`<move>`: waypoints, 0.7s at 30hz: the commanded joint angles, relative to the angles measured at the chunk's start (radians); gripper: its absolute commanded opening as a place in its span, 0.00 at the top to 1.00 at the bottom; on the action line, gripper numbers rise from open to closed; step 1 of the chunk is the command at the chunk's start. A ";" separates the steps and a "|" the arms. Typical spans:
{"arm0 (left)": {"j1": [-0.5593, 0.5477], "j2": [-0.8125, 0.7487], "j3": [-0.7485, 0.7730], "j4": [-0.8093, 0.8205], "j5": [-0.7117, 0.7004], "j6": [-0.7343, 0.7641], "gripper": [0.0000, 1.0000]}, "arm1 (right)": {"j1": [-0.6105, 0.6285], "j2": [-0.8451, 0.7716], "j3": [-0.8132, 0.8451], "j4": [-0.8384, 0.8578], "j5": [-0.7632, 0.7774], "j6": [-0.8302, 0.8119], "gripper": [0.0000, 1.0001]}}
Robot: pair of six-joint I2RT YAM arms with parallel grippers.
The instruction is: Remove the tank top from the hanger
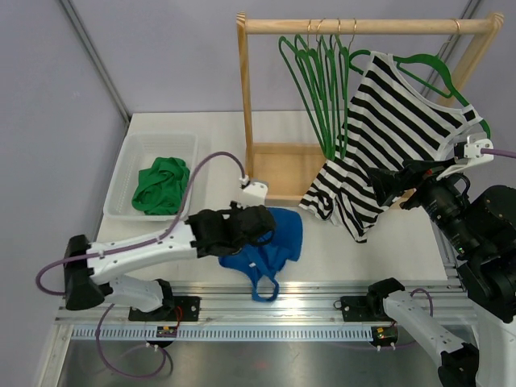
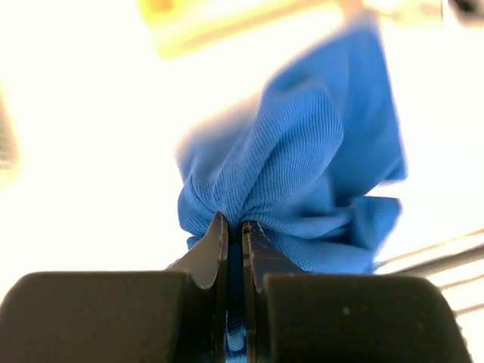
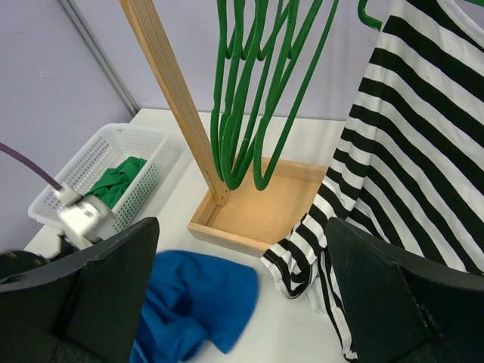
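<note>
A blue tank top point(image 1: 278, 242) hangs crumpled from my left gripper over the table in front of the rack, a strap loop trailing toward the near edge, off any hanger. My left gripper point(image 1: 270, 226) is shut on a bunched fold of it; in the left wrist view the blue cloth point(image 2: 302, 166) is pinched between the gripper's point(image 2: 233, 221) nearly touching jaws. A black-and-white striped shirt point(image 1: 387, 137) hangs on a green hanger point(image 1: 439, 76) at the right of the rail. My right gripper point(image 1: 383, 187) stands open beside the shirt's lower edge, holding nothing; its wrist view shows the gripper point(image 3: 242, 227), the shirt point(image 3: 423, 128) and the tank top point(image 3: 204, 295).
A wooden rack point(image 1: 363, 26) carries several empty green hangers point(image 1: 318, 81) over its tray base point(image 1: 278, 169). A white basket point(image 1: 133, 161) at the left holds a green garment point(image 1: 161, 185). The metal rail runs along the near table edge.
</note>
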 commanded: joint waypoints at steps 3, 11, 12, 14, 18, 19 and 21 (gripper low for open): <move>0.102 -0.154 0.146 -0.198 -0.210 0.031 1.00 | 0.007 0.007 0.006 0.048 -0.014 0.008 0.01; 0.369 -0.244 0.377 -0.244 -0.219 0.253 1.00 | 0.007 -0.005 0.017 0.057 -0.003 0.006 0.01; 0.398 -0.241 0.420 -0.239 -0.212 0.276 1.00 | 0.007 -0.007 0.017 0.057 -0.003 0.006 0.00; 0.503 -0.234 0.459 -0.221 -0.189 0.336 1.00 | 0.006 -0.008 0.017 0.056 -0.006 0.006 0.01; 0.711 -0.182 0.517 -0.181 -0.080 0.417 1.00 | 0.007 -0.008 0.015 0.056 -0.005 0.003 0.01; 0.757 -0.165 0.538 -0.181 -0.062 0.426 1.00 | 0.006 -0.005 0.015 0.054 0.001 0.000 0.00; 0.872 -0.125 0.557 -0.172 -0.019 0.436 1.00 | 0.006 0.003 0.023 0.045 0.026 -0.004 0.01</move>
